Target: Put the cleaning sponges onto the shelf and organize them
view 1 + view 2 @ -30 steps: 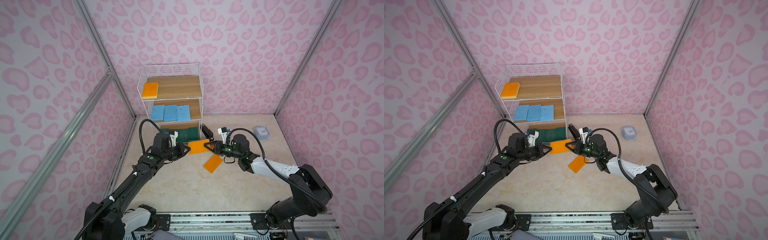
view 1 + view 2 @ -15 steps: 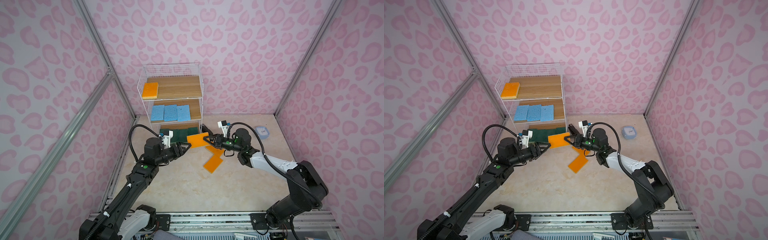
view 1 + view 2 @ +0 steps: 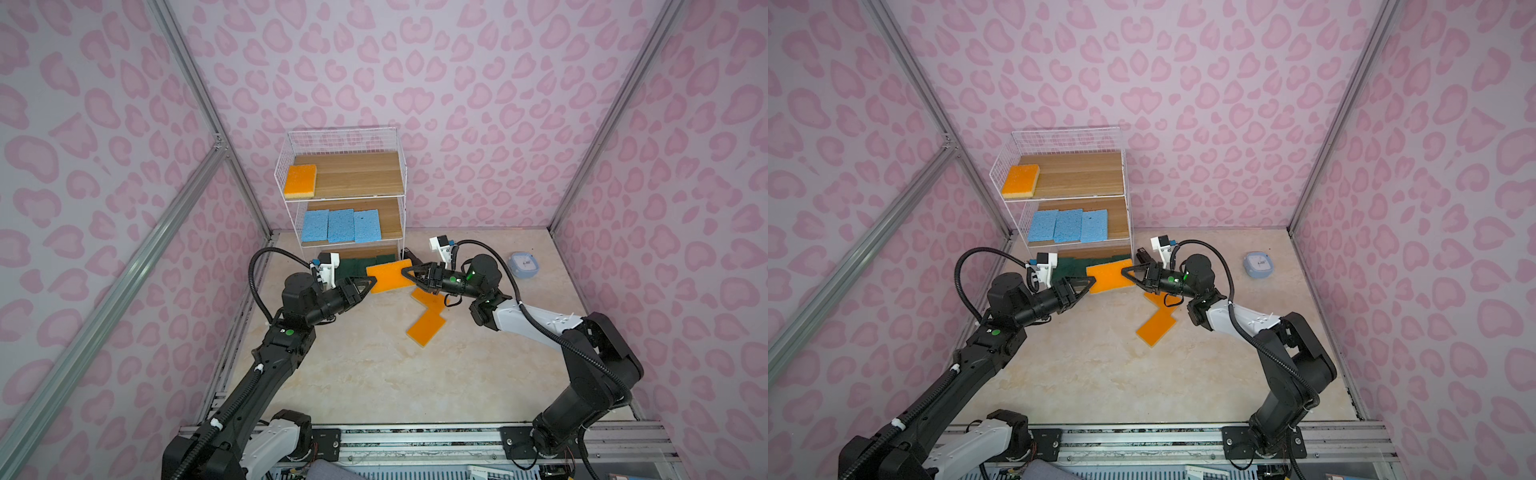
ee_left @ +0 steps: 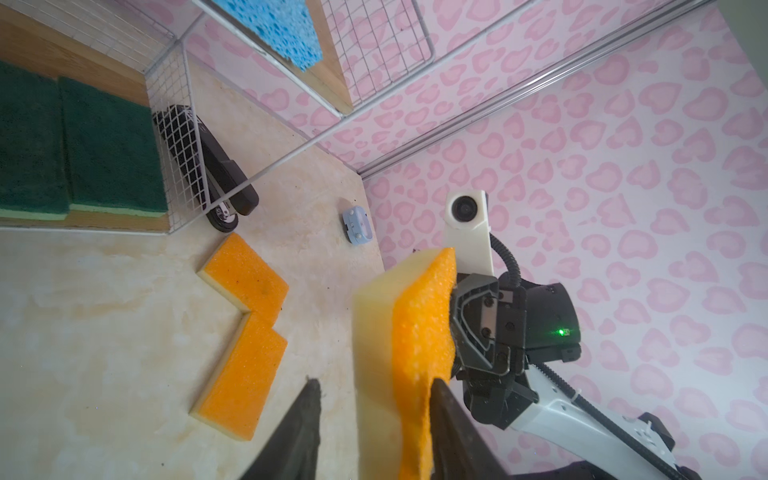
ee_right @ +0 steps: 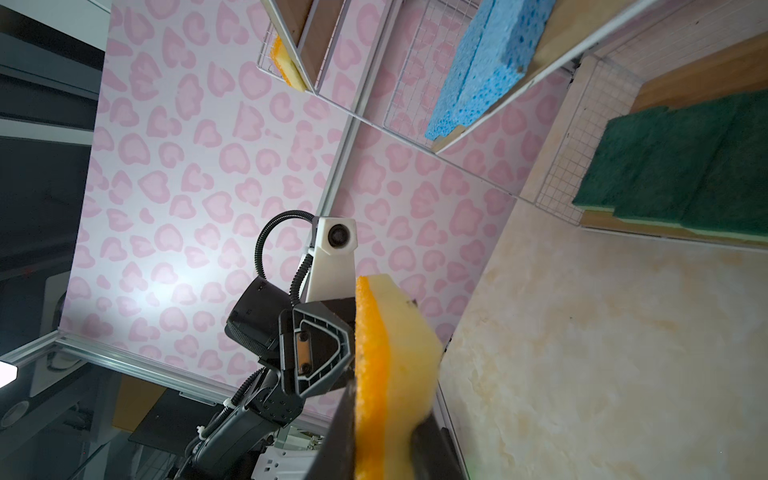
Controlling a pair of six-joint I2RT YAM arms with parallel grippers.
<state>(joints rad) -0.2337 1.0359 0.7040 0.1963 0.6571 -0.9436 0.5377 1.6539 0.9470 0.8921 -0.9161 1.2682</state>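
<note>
Top views both show the shelf (image 3: 361, 178) against the far wall, left of centre. Its top board carries one orange sponge (image 3: 300, 181) at the left end. Three blue sponges (image 3: 340, 225) lie side by side on the middle board, and dark green sponges (image 3: 353, 268) lie in a row on the bottom board; their number is hard to tell. Two more orange sponges lie on the desk (image 3: 374, 374), right of the shelf's foot and meeting at a corner: a far one (image 3: 430, 301) and a near one (image 3: 424, 328).

A fourth orange sponge (image 3: 388, 277) hangs in the air just in front of the bottom tier, yellow face down. The right claw (image 3: 405, 274) is clamped on its right end. The left claw (image 3: 371, 284) stands part-open astride its left end. In the left wrist view one finger (image 4: 446, 415) touches the orange face and the other stands clear of the yellow face.

A second ago this sponge sat lower and nearer, with the left claw shut beside its left end. It has since risen toward the shelf, and the left claw has opened. The shelf's load and the two sponges on the desk are unchanged.
</note>
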